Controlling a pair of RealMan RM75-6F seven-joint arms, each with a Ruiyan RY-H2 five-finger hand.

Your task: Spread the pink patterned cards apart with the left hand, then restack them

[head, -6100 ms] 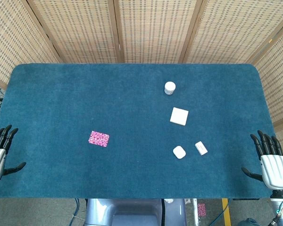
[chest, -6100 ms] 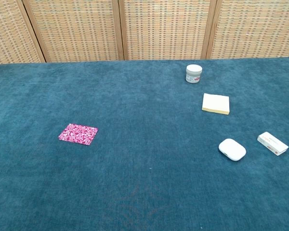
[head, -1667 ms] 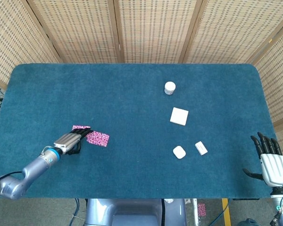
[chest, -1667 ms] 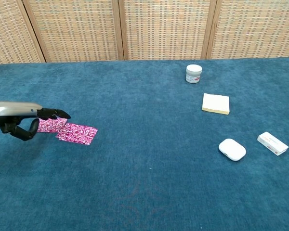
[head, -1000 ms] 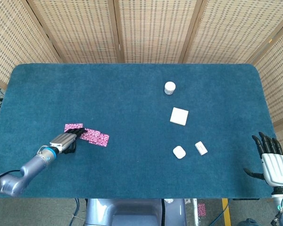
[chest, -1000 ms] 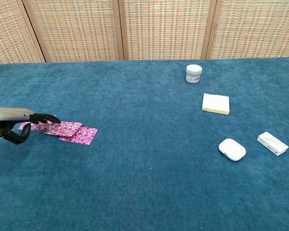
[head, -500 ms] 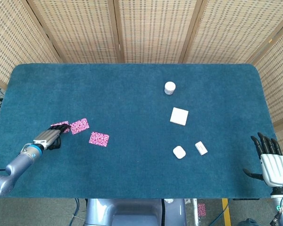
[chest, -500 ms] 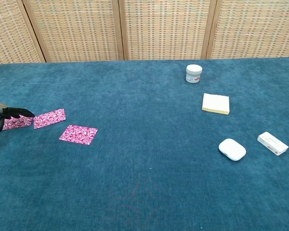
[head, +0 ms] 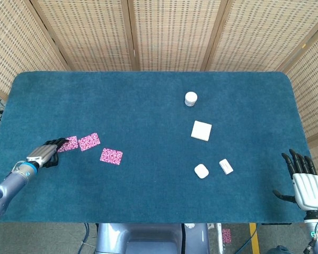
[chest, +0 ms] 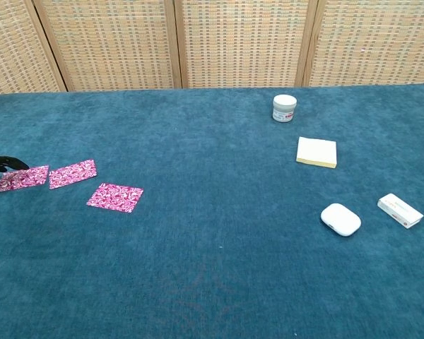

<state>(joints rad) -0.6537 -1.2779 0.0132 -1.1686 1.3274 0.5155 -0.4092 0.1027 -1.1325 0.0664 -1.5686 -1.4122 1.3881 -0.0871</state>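
On the blue table (head: 148, 106), three pink cards (head: 89, 141) lie spread in a row at lower left, running rightward from the left hand (head: 45, 151), whose fingertips touch the leftmost card, gripping nothing; the right hand (head: 306, 185) rests open at lower right.

Three cards (head: 89, 142) in a row on the left of the table (head: 148, 100), left hand (head: 44, 153) at the leftmost card, jar (head: 191, 98) far right of them, notepad (head: 201, 130) nearer, earbud case (head: 201, 171) and small box (head: 226, 166) nearest, right hand (head: 306, 182) at the right edge.
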